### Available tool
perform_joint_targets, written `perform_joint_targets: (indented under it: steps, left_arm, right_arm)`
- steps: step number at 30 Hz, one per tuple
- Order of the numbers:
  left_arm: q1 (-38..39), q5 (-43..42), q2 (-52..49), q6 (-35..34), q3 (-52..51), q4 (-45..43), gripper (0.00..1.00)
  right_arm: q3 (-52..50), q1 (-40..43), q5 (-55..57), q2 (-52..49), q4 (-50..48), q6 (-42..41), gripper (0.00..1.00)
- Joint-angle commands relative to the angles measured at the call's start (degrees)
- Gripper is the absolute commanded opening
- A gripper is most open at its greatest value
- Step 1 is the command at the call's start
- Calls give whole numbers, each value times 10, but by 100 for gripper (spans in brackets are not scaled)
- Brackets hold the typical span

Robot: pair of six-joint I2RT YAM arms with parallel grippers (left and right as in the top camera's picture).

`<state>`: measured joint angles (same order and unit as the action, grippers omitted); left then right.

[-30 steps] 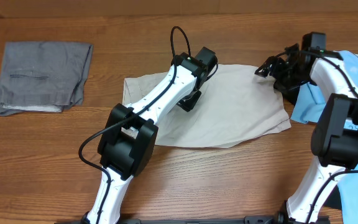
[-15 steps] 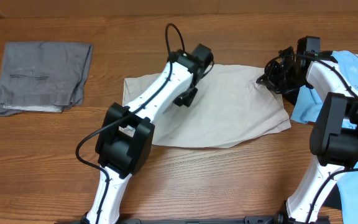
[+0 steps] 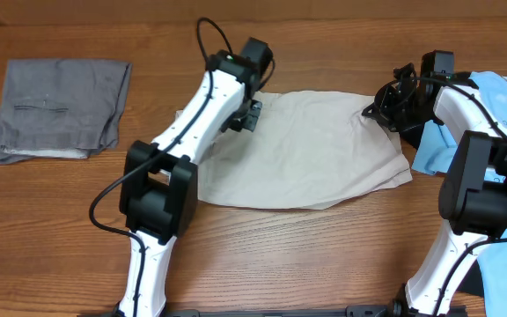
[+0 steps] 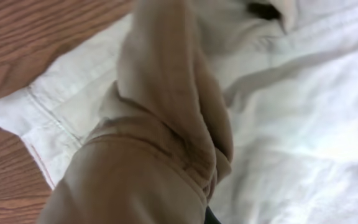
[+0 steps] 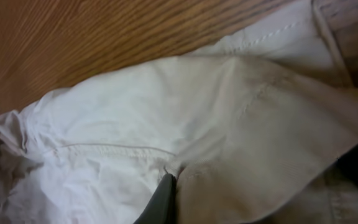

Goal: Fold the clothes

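overhead: khaki trousers (image 3: pixel 315 150) spread well right of grey folded trousers (image 3: pixel 60 106), left gripper (image 3: pixel 246 113) at the corner nearer them, right gripper (image 3: pixel 385 104) at the farther; left wrist: clamped on a raised fold; right wrist: pinching seamed cloth; looks limp, light, so grip seams.

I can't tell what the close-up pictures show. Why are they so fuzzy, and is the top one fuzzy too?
Left wrist: the beige trousers bunch very close to the lens, so the near fold is soft and the right side glares white. Right wrist: cloth fills most of the frame, stitching fairly sharp, bottom edge blurred. Overhead: sharp, evenly lit, soft shadows on the table.
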<state>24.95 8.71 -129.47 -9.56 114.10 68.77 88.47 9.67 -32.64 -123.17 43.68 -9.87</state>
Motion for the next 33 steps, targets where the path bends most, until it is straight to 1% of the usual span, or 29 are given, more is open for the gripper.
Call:
perform_joint_targets:
  steps: [1,7,11,13,17,20,24,28,33]
  left_arm:
    - [-28,-17,37,-12,35,4,4]
    - [-79,-120,63,-12,39,20,4]
    - [-100,-154,60,-12,29,52,4]
    - [-104,-155,60,-12,28,71,4]
    - [-104,-140,60,-12,27,110,4]
    - [-105,-123,60,-35,17,123,4]
    - [-106,-122,60,-59,-24,106,4]
    - [-106,-122,60,-62,-90,80,4]
    - [-110,-122,60,-64,-183,48,4]
  right_arm:
    - [27,0,-30,11,10,14,4]
    - [34,0,-31,13,68,50,4]
    - [35,-1,-30,14,101,76,4]
    - [35,-1,-28,14,127,89,4]
    - [35,-1,2,14,182,89,4]
    - [35,-4,2,14,217,94,4]
    - [34,-22,30,14,266,103,4]
    - [34,-50,71,13,272,96,4]
    - [26,-91,160,13,275,47,4]
